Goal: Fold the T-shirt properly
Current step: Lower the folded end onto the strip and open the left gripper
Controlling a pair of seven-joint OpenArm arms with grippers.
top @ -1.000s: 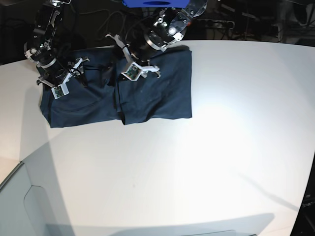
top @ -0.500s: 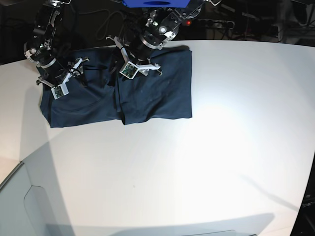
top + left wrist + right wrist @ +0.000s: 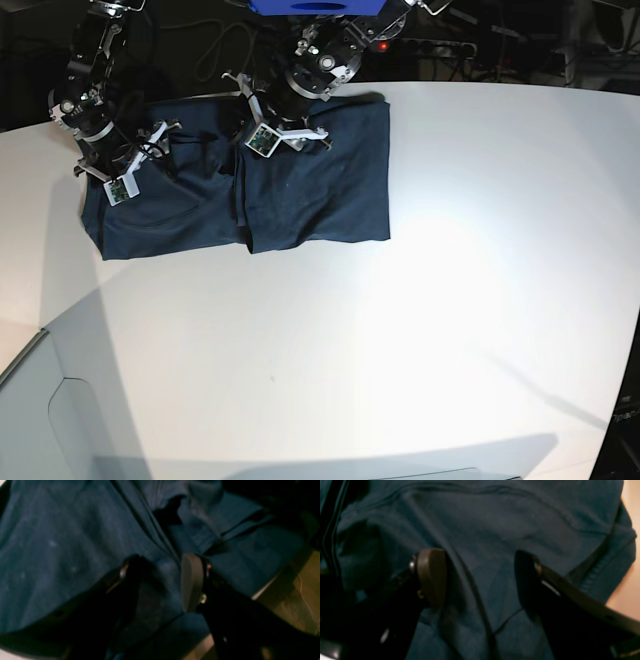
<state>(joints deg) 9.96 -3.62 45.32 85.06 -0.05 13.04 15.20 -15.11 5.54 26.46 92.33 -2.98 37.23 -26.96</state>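
T-shirt (image 3: 240, 195) lay as a dark navy slab at the far left part of the white surface (image 3: 420, 300), its rear hem reaching that surface's back edge. Judging by its shape, the sleeves and sides were already turned in, giving a long rectangle with a raised crease near the middle; at least one crosswise fold looked left to do, and the top layers were not yet smoothed. The cloth was soft matte cotton, flecked with pale lint, with stitched hems and loose rumpled ridges. The left pincer (image 3: 160, 582) hovered over the T-shirt's rear middle, released, its rounded tan pads apart with fabric between but not gripped. The right pincer (image 3: 480, 577) stood over the T-shirt's left end, likewise spread wide above a wrinkle, grasping nothing
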